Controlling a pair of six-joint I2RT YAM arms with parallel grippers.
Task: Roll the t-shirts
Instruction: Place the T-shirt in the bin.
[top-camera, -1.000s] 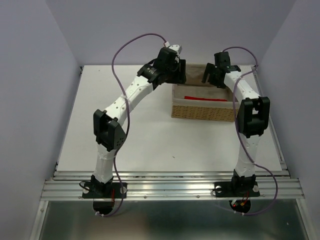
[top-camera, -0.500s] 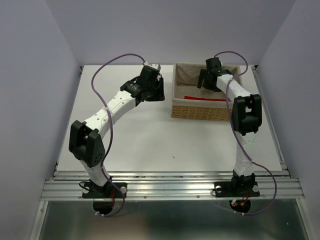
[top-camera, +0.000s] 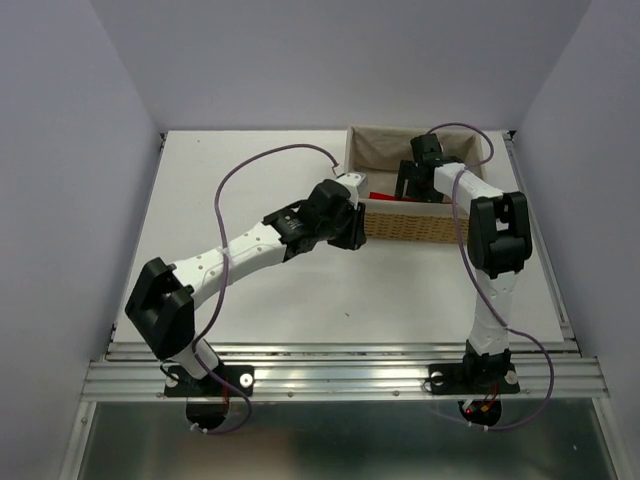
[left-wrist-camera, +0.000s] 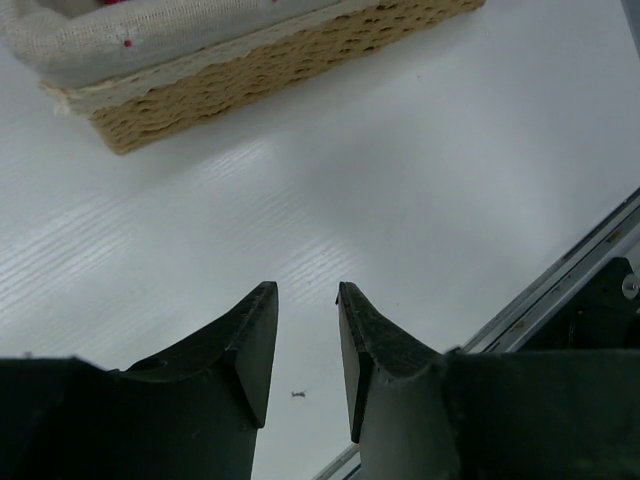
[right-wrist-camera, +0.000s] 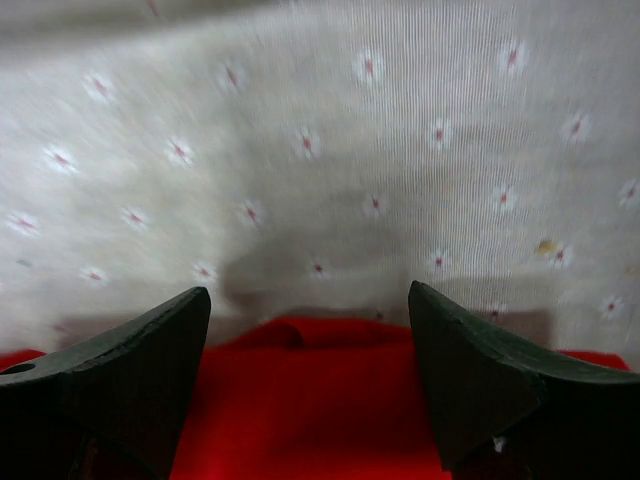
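The red t-shirt (right-wrist-camera: 310, 400) lies in the wicker basket (top-camera: 420, 232) at the back right of the table; from above only a strip of the t-shirt (top-camera: 383, 196) shows. My right gripper (right-wrist-camera: 310, 295) is down inside the basket, open wide just above the red cloth, with nothing between its fingers. The flower-print liner (right-wrist-camera: 330, 150) fills the view behind it. My left gripper (left-wrist-camera: 305, 300) hovers over the bare white table in front of the basket's (left-wrist-camera: 250, 70) left corner. Its jaws stand a narrow gap apart with nothing in them.
The metal rail (top-camera: 340, 372) with both arm bases runs along the table's near edge, and its rail (left-wrist-camera: 560, 290) shows close on the right in the left wrist view. Purple cables (top-camera: 270, 160) loop above both arms. Grey walls close in the table.
My left arm has swung from over the basket's left side to the table in front of its left corner, and its jaws have narrowed. My right gripper has dipped deeper into the basket.
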